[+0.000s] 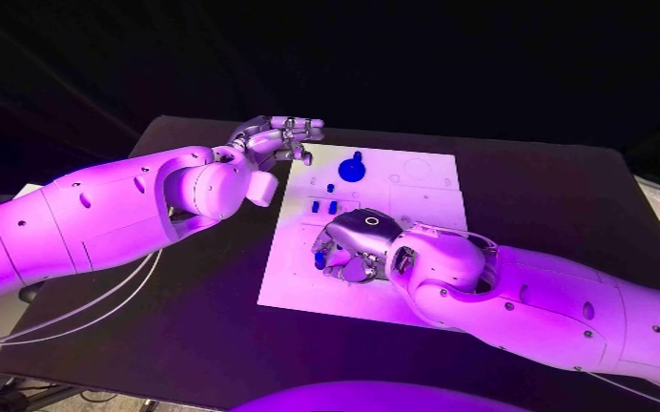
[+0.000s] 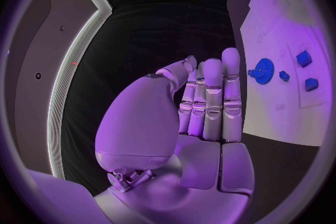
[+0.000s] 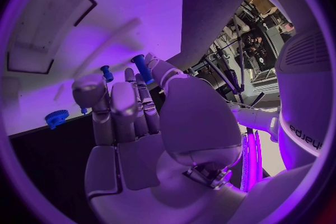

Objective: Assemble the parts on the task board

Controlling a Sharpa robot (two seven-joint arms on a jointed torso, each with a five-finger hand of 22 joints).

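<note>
Now the right robot hand [image 1: 351,248] lies low over the lower left part of the flat white plastic task board [image 1: 426,197], near the middle of the head view. In the right wrist view its fingers [image 3: 137,102] are curled, and a small blue peg-shaped part [image 3: 140,66] stands at the fingertips; the hand is opening, so it does not seem pinched between thumb and finger, though I cannot be fully sure. The left robot hand [image 1: 279,138] hovers at the board's upper left corner over the black desk [image 1: 550,193], fingers nearly straight and close together, holding nothing. A round blue toothed gear [image 1: 352,168] and two small blue block parts [image 1: 322,207] rest on the board, above the right hand. For a good step, I judge the peg should be gripped, kept upright and lowered slowly into its hole, without touching the blocks nearby.
</note>
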